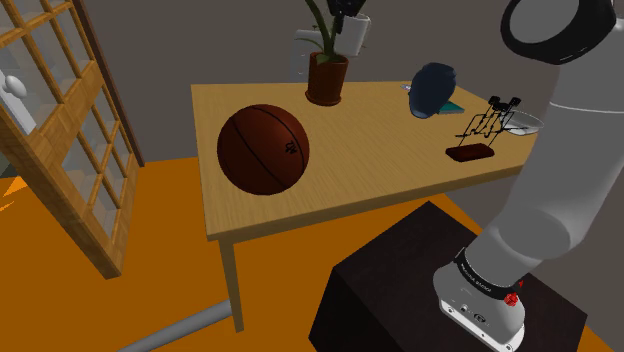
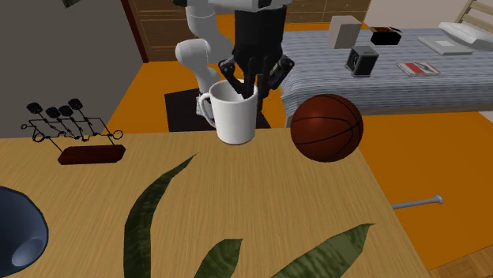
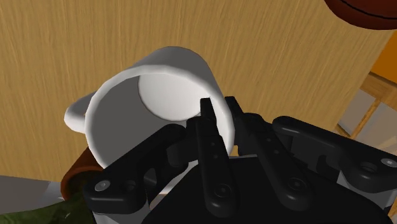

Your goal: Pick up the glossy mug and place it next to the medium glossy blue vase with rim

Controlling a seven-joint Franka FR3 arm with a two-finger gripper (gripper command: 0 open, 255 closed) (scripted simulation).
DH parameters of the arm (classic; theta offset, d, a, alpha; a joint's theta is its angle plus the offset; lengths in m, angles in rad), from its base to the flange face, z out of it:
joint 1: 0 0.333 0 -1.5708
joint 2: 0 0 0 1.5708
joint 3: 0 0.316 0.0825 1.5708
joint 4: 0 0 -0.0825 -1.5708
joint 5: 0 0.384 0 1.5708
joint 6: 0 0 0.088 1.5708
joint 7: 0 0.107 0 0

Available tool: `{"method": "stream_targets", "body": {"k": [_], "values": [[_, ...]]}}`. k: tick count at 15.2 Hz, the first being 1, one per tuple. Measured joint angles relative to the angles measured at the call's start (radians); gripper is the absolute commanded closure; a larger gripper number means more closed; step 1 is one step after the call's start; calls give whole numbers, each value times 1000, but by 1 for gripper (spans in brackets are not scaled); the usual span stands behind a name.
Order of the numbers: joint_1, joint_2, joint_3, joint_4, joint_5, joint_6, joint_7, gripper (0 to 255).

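We found the tool (image 2: 246, 85) clamped on the white mug (image 2: 235, 118) at its rim | mug hung above the worktop (image 1: 380, 170) near the plant pot (image 1: 327, 78) | blue vase (image 1: 433, 88) lay toward the shoulder view's right of it

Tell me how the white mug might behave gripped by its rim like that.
The mug looks rigid, so it likely won't deform. Its surface looks smooth, and the gripper pinches just one side of the rim, so it may slip or swing. With its handle off to one side, it could tilt a little.
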Motion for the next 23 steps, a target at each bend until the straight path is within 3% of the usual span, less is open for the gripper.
{"method": "stream_targets", "body": {"k": [11,23], "values": [[-161,-147,-89,-216,42,81,-237,255],[-330,-139,-205,-201,86,82,-516,255]]}}
